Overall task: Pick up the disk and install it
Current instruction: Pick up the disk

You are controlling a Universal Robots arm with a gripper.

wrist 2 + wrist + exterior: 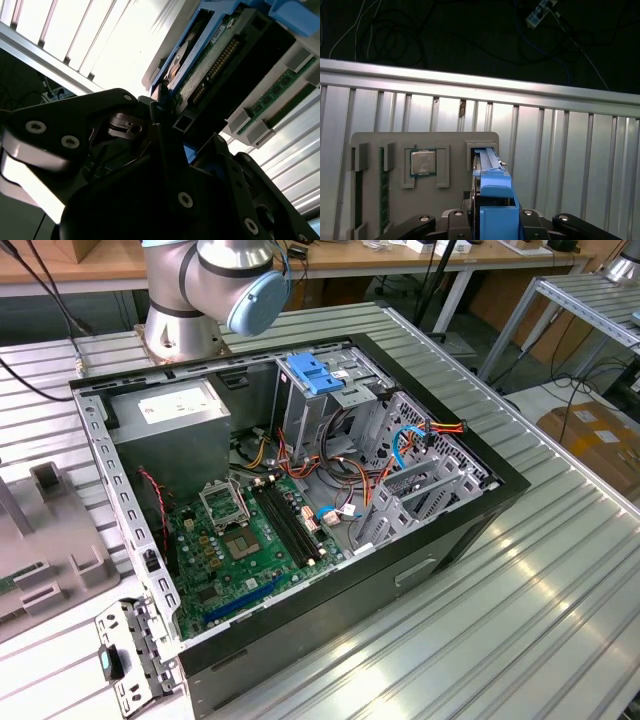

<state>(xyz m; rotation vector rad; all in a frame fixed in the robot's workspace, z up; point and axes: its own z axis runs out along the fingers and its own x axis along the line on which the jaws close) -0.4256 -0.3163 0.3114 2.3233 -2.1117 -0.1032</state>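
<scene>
In the first wrist view the disk [488, 162] stands on edge with its far end in a slot of a grey holder plate [375, 140], one blue side rail facing the camera. My gripper [495, 220] straddles the near end, its black fingers [456, 220] pressed against both flat sides, shut on it. The second wrist view shows the disk's green circuit board and connector [212, 55] just past the black fingers [165, 135]. In the exterior view the open computer case [470, 530] lies on its side, with the arm's base [185, 325] behind it.
The holder plate also carries a processor chip [423, 162] and memory sticks [383, 190], and lies on a ribbed aluminium table [560, 150] near its edge. Inside the case are a grey power-supply box [170, 425], a motherboard [240, 540], loose cables [340, 475] and a light-blue latch bracket [315, 372].
</scene>
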